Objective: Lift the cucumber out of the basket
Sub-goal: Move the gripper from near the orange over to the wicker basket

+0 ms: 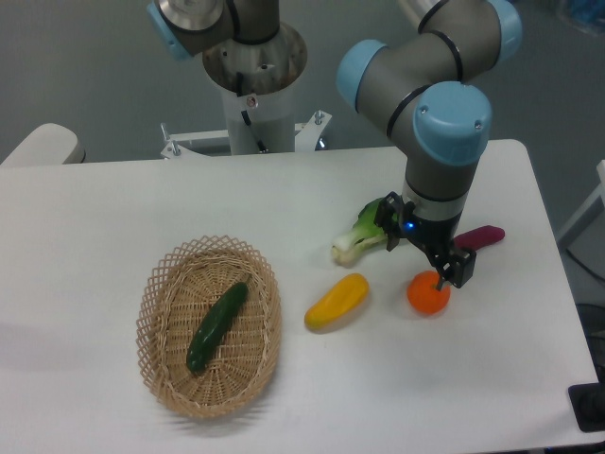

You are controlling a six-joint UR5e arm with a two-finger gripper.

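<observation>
A white table (pixel 113 218) is seen before a grey wall, with the arm's base (pixel 255 85) mounted at its far edge; an oval wicker basket (pixel 161 284) is set on the near left part of the table, and the cucumber (pixel 216 325), dark green and slightly curved, is laid inside it on a slant, one end pointed toward the far right rim and the other toward the near left; it is untouched by the arm. Just to the right of the basket, a yellow pepper (pixel 337 301) is placed on the bare table; a leafy bok choy (pixel 358 238) is seen just beyond it, and a purple eggplant (pixel 482 235) is partly hidden behind the wrist. The gripper (pixel 442 270) is held low over an orange fruit (pixel 427 296), well apart from the basket; its fingers are parted.
</observation>
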